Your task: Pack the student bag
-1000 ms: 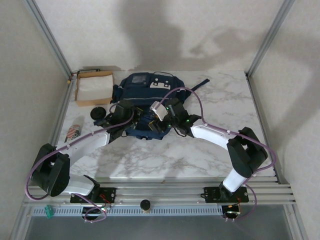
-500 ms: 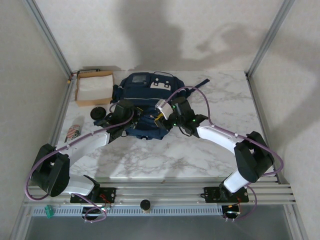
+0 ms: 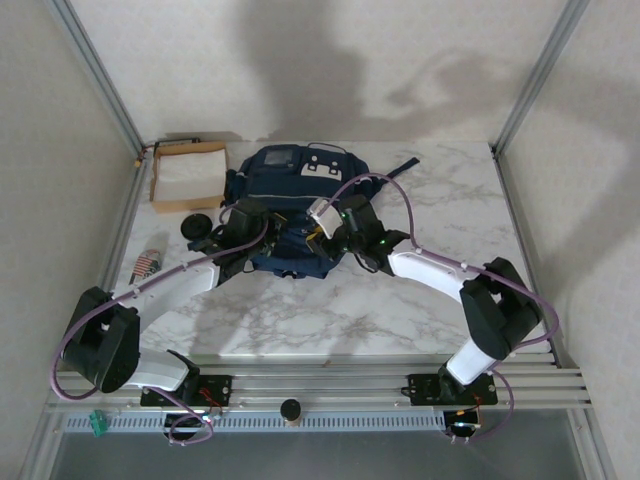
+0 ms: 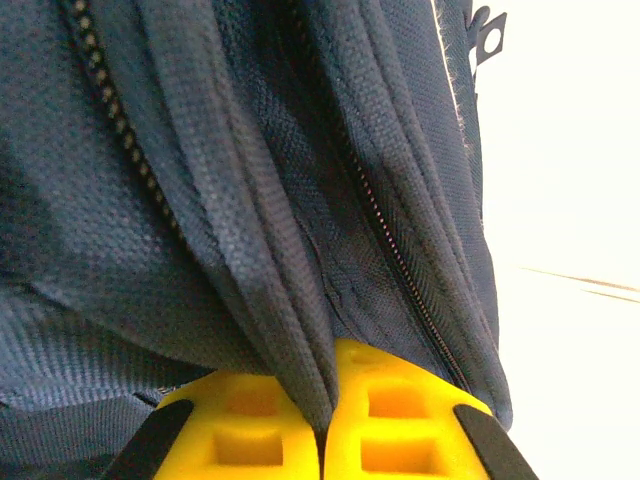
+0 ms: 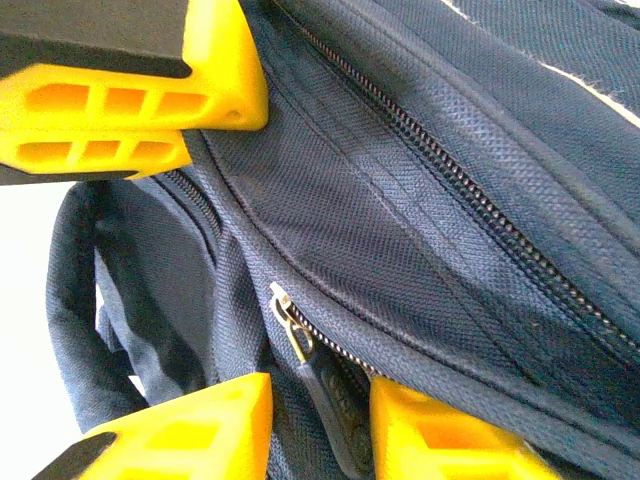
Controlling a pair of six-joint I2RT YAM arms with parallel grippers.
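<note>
1. Tabletop (image 3: pixel 330 310): flat, white, marble-veined. It carries the student bag (image 3: pixel 290 175) at centre rear.
2. Student bag: soft navy coarse weave with ridged seams and fine coil zippers.
3. Right hand (image 5: pixel 320 400): has edged in and narrowed. Its yellow fingers are part-spread astride the zipper pull (image 5: pixel 335 420), so unzipping is likely next.
4. Left hand (image 4: pixel 322 400): unmoved, pressed together and pinching a fold of the bag.
5. Zipper pull: a dark, slim tab.

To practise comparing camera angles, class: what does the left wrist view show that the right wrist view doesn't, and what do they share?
Left wrist: the fold of bag pinched in the shut left claw, and a holed tab. Right wrist: right claw straddling a zip pull, metal slider. Both: navy fabric, pale stripe, zip teeth, left claw's yellow fingers, white table.
</note>
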